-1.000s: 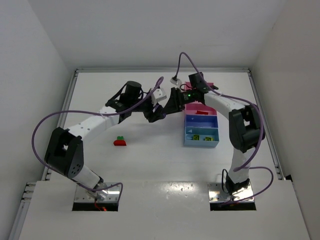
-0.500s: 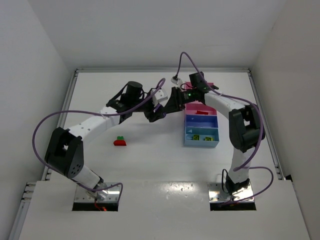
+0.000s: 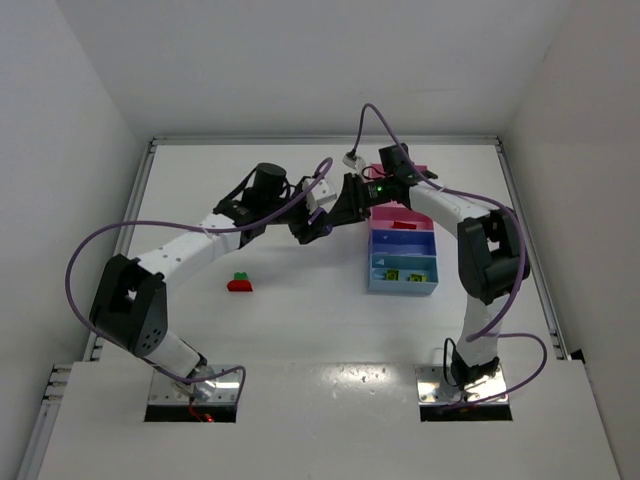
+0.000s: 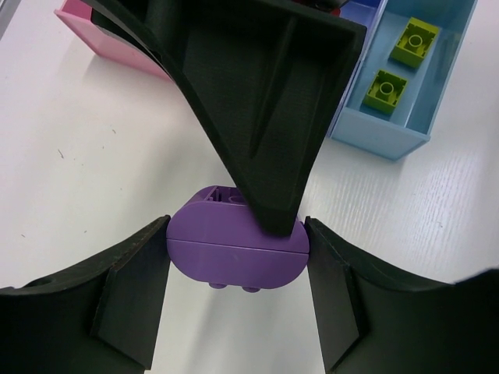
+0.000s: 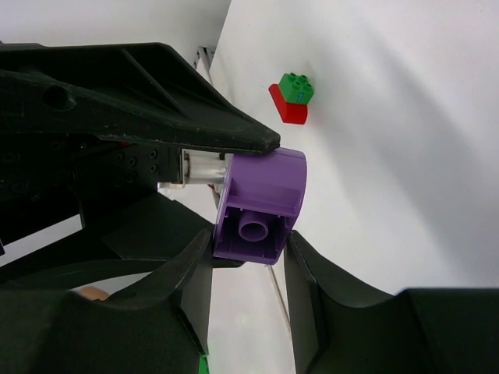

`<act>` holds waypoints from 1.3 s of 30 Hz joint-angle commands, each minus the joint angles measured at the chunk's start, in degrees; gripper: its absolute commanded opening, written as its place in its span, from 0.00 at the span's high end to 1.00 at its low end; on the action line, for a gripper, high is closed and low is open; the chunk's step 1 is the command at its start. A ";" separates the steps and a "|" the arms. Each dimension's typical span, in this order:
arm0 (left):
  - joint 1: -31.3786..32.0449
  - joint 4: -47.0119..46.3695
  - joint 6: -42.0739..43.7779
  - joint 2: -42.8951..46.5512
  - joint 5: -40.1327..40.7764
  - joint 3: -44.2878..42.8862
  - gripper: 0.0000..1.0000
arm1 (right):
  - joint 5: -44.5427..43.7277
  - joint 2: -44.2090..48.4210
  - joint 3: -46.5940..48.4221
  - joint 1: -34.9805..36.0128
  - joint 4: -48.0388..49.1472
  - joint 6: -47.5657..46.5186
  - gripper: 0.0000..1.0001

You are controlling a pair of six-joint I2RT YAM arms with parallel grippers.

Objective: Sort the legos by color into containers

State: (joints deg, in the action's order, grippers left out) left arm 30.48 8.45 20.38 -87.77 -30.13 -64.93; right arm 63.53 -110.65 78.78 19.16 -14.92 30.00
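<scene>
the purple lego (image 4: pixel 234 253) is up in the air over the white desk (image 3: pixel 300 320), held from two ways at once. the left jaws are half closed and their black fingers (image 4: pixel 132 300) press on its two round ends. the right jaws are almost closed and pinch it too. the lego is smooth, shiny plastic, two pieces stuck together, with little bumps and a hollow tube. the fingers are dull and black. a green and red lego (image 5: pixel 291 97) lies well apart on the desk. two yellow legos (image 4: pixel 384 87) sit in the light blue box (image 4: pixel 390 140).
</scene>
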 commanded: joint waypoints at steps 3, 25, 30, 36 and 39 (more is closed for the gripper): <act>0.38 -1.68 -3.76 0.05 -3.44 1.47 0.36 | 7.57 2.10 0.32 0.80 6.22 1.11 0.98; -18.87 -30.02 -42.66 -2.84 -44.74 9.73 0.17 | 10.39 4.22 -1.26 -0.88 7.27 -1.43 0.99; -18.88 -38.42 -52.81 -5.31 -46.07 10.26 0.21 | 9.16 4.22 -1.26 -1.40 5.44 -4.33 0.99; -18.88 -36.75 -54.40 -8.91 -48.97 7.28 0.26 | 7.75 4.22 1.02 -0.79 0.16 -10.57 0.99; -18.88 -36.23 -54.40 -9.44 -48.97 7.27 0.27 | 7.22 4.22 1.55 -0.79 -1.17 -11.89 0.99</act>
State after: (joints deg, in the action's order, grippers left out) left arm 11.79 -24.99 -32.36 -96.92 -75.99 -55.46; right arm 70.41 -109.12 77.71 18.13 -15.20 22.46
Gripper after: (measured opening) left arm 0.729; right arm 0.361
